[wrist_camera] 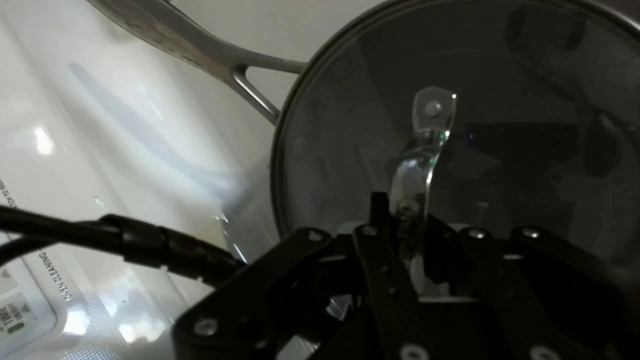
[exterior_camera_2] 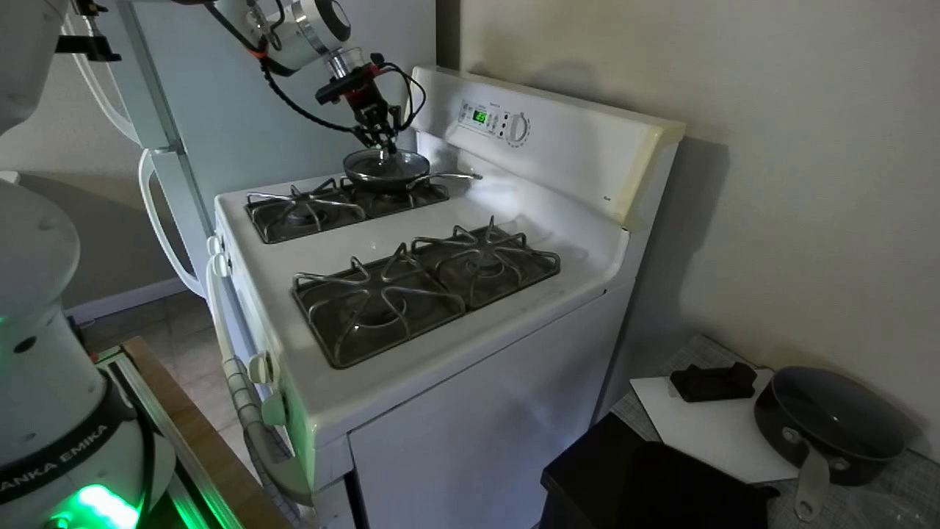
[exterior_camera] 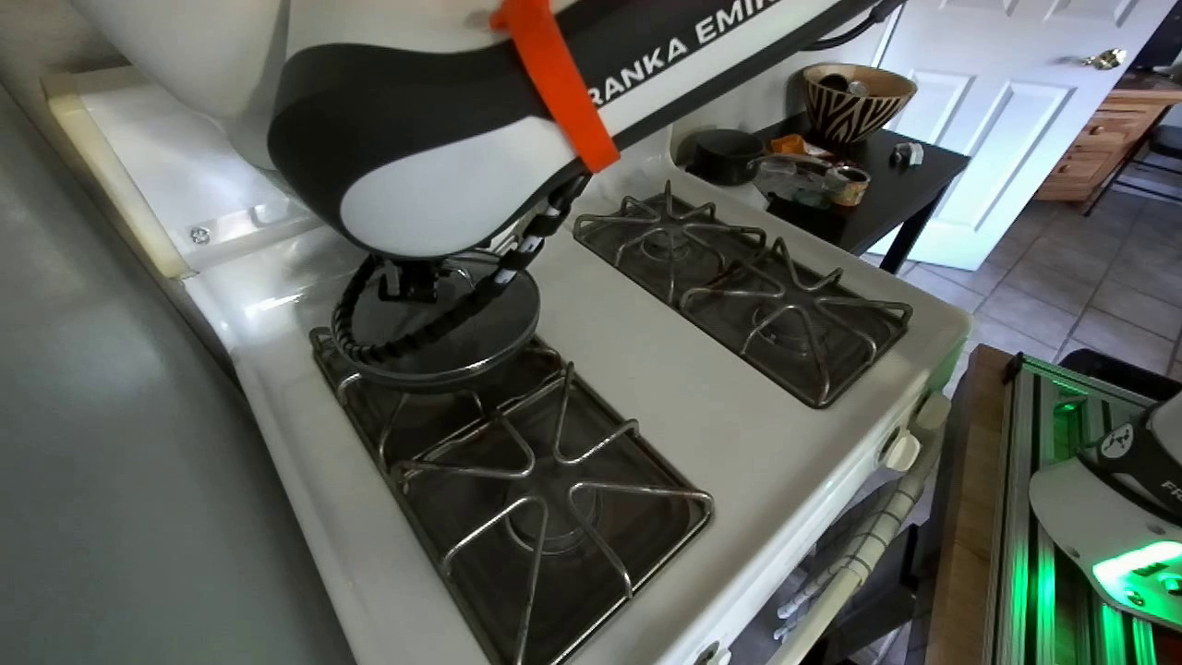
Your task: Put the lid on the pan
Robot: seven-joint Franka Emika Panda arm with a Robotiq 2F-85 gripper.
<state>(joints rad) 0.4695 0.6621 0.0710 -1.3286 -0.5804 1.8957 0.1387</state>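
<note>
- Closest to the camera, in an exterior view, is my big white and black arm (exterior_camera: 434, 148), with an orange band (exterior_camera: 559, 83) around it.
- Under it, my claw (wrist_camera: 407, 225) is clamped on the shiny handle (wrist_camera: 415, 170) of the lid (wrist_camera: 490, 110), with its fingers (wrist_camera: 379, 260) on both sides. The wrist view shows this best.
- The lid is clear glass and lies flat on top of the dark pan (exterior_camera_2: 382, 185). Their round edges line up, but I cannot tell if they touch all the way around.
- The pan sits on a back burner of the white stove (exterior_camera: 637, 388). Its long grey handle (wrist_camera: 180, 42) sticks out near the stove's back wall (exterior_camera_2: 573, 154).
- A front burner (exterior_camera: 554, 526) with thin metal bars is right beside the pan.
- A black cord (wrist_camera: 172, 252) loops down by my claw and hides a bit of the lid in an exterior view.
- A little screen (exterior_camera_2: 479, 116) on the back wall glows green.
- Past the stove, a black counter (exterior_camera: 886, 189) holds a striped bowl (exterior_camera: 854, 111) and a dark pot (exterior_camera: 725, 152).
</note>
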